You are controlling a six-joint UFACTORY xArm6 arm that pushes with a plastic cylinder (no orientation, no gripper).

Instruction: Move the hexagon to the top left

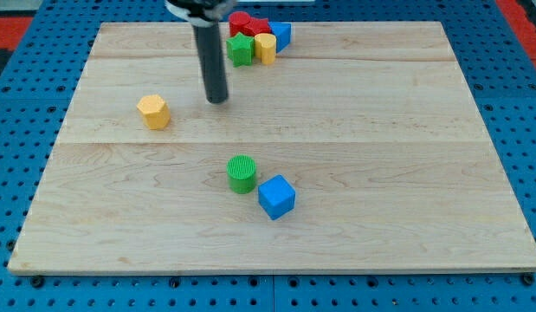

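Observation:
The yellow hexagon block (153,112) lies on the wooden board (363,139) at the view's left, a little above the middle. My tip (217,100) rests on the board to the right of the hexagon and slightly above it, apart from it by about a block's width. The dark rod rises from the tip to the view's top edge.
A green cylinder (242,173) and a blue cube (276,197) stand side by side below the centre. A cluster at the top edge holds a green star-like block (240,49), a yellow block (265,48), red blocks (248,25) and a blue block (281,35).

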